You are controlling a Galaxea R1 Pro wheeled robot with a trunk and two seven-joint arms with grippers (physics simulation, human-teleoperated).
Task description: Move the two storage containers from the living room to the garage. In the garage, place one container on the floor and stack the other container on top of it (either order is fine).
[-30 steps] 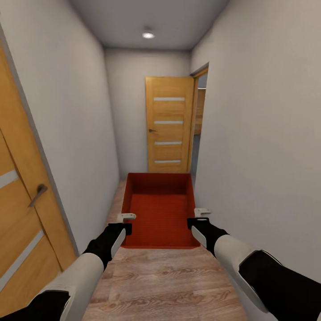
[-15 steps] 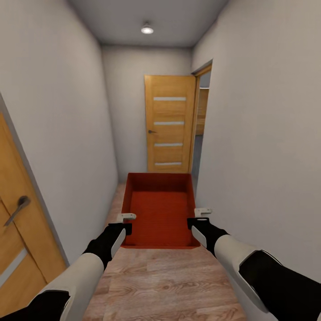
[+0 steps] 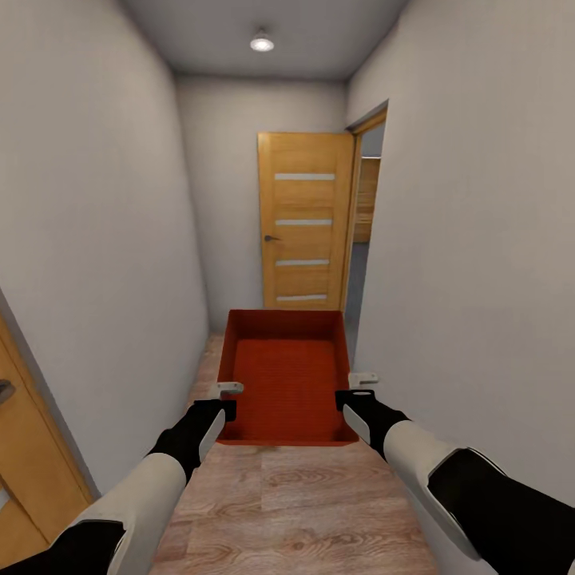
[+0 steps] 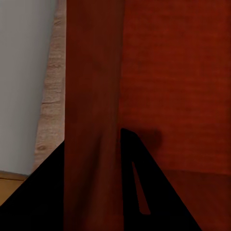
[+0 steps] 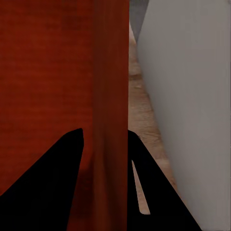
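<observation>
Down a narrow corridor with grey walls (image 3: pixel 96 239) and a wood plank floor (image 3: pixel 295 511), the bin (image 3: pixel 286 375) rides between both arms, held level in front of the robot; the left gripper (image 3: pixel 229 389) has its fingers clamped over the bin's left wall, and the right gripper (image 3: pixel 363 378) has its fingers clamped over the right wall, as both wrist views confirm; over the last second the near door (image 3: pixel 24 463) at the left has slid almost out of view while the far door (image 3: pixel 305 220) looms larger; the robot is rolling forward, so the carry to the garage is under way, with nothing placed yet.
</observation>
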